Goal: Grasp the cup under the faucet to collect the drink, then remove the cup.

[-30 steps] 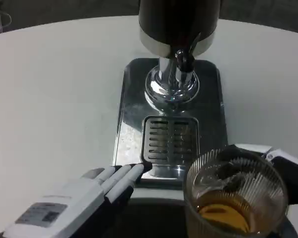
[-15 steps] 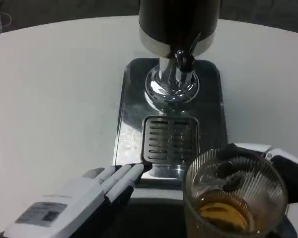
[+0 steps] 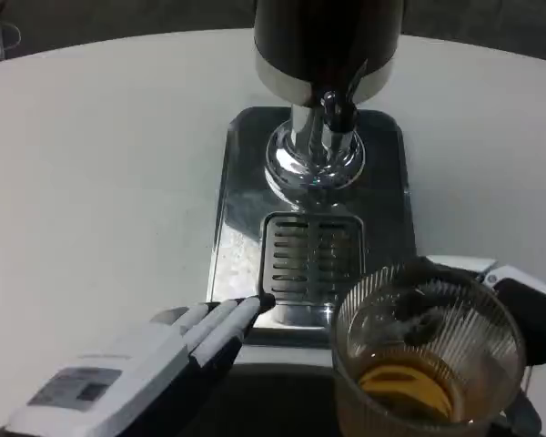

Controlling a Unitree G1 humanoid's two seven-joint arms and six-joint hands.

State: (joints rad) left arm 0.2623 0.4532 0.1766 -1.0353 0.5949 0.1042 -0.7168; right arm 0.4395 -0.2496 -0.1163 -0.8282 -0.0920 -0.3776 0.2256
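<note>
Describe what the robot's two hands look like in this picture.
The left hand has a broad white back bearing a grey rectangular label, with slim white fingers ending in black tips. The right hand, seen partly behind the ribbed glass cup, has white casing with black parts.

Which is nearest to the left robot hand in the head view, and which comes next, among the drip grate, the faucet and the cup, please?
From the left robot hand, at the lower left:
1. Drip grate: just beyond the fingertips, in the metal tray's near half.
2. Cup: to the right, at the lower right, held by the right robot hand, with amber drink inside.
3. Faucet: farthest, up at the dispenser's base.
</note>
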